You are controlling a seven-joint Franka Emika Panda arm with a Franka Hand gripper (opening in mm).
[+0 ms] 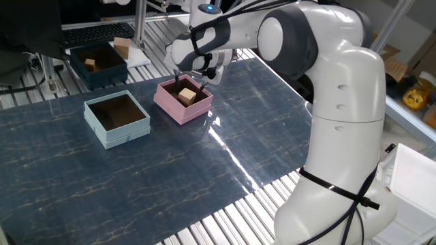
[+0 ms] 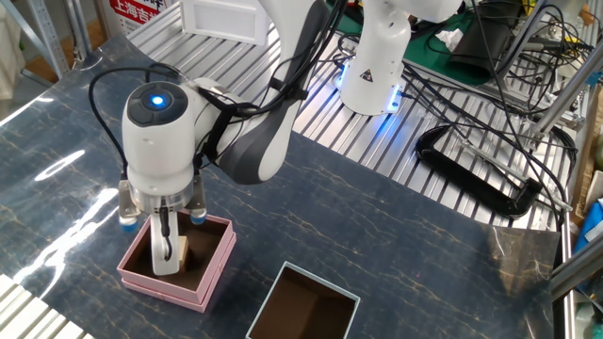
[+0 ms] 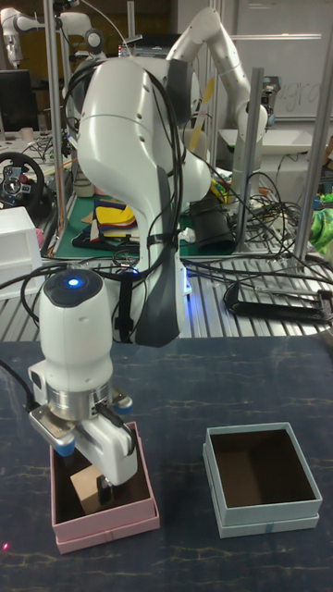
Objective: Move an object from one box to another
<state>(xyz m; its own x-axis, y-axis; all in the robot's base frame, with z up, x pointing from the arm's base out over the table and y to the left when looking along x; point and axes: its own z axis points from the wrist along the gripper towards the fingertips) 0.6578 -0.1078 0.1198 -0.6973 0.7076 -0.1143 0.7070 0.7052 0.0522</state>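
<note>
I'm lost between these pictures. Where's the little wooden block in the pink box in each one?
One fixed view: wooden block upper middle, inside the pink box.
The other fixed view: lower left, mostly hidden behind a gripper finger.
Tall fixed view: bottom left, under the gripper.
Shared landmark: the light blue box beside the pink one.

A dark blue marbled counter [image 1: 204,170] carries the pink box [image 1: 182,101] near its far edge, and the light blue box [image 1: 116,118] just beside it, apart.
</note>
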